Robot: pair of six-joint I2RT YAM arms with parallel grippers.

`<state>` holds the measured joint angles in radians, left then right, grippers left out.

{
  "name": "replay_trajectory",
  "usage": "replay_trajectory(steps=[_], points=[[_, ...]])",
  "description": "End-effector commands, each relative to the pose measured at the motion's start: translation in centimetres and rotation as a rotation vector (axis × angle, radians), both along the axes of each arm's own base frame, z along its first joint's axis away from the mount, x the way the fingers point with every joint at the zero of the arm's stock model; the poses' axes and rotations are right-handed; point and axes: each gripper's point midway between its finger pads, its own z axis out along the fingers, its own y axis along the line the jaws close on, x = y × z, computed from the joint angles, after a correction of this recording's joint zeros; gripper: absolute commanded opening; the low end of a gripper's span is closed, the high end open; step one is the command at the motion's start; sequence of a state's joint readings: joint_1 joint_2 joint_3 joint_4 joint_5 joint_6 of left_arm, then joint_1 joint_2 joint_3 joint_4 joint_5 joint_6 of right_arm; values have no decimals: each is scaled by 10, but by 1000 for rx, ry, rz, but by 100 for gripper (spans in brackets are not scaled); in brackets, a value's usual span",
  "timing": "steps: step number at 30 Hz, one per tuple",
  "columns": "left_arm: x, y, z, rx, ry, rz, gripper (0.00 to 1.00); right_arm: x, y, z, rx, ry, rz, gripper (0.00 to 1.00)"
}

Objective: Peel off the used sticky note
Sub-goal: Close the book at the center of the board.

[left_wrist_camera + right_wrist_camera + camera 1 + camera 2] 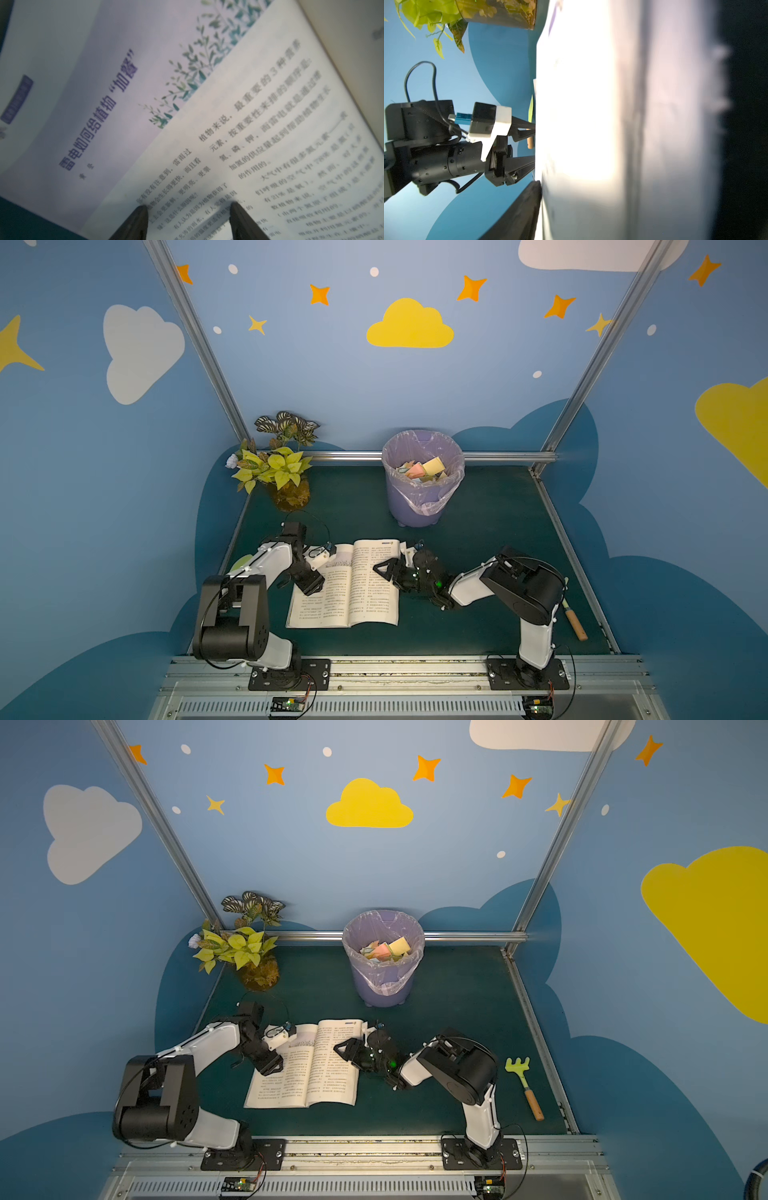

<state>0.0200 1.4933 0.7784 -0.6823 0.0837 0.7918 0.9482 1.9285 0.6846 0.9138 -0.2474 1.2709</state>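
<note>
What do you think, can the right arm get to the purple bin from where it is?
Probably yes. The purple bin stands beyond the book, with only bare mat between it and the right hand, down at the right-hand page. Its top is open.

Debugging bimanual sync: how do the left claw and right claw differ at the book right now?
The left claw is over the left page of the book; the right claw is over its right page. The left claw's fingers stand clearly apart, printed text between them; the right claw is open too, though how wide can't be read, its wrist view washed out by white paper. Shared: both are low at the open book, reaching in from opposite sides.
</note>
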Motion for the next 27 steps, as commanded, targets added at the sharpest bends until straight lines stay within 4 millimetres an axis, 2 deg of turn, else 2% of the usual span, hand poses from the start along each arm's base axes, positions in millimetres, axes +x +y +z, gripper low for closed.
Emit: replay_trajectory(steps=[1, 8, 12, 21, 24, 27], points=[[-30, -10, -13, -45, 130, -3, 65, -7, 9, 25, 19, -40, 41, 59], [-31, -11, -9, -54, 106, -23, 64, -17, -3, 47, -71, -109, 43, 43], [-34, -10, -9, -47, 93, -43, 63, -26, -3, 60, -86, -143, 52, 34], [-36, -9, -4, -43, 68, -61, 63, -33, -4, 75, -132, -191, 59, 21], [-35, -11, 1, -46, 56, -66, 63, -35, -15, 74, -210, -217, 47, 8], [-33, -18, 15, -74, 32, -64, 65, -37, -33, 75, -277, -233, 20, 0]])
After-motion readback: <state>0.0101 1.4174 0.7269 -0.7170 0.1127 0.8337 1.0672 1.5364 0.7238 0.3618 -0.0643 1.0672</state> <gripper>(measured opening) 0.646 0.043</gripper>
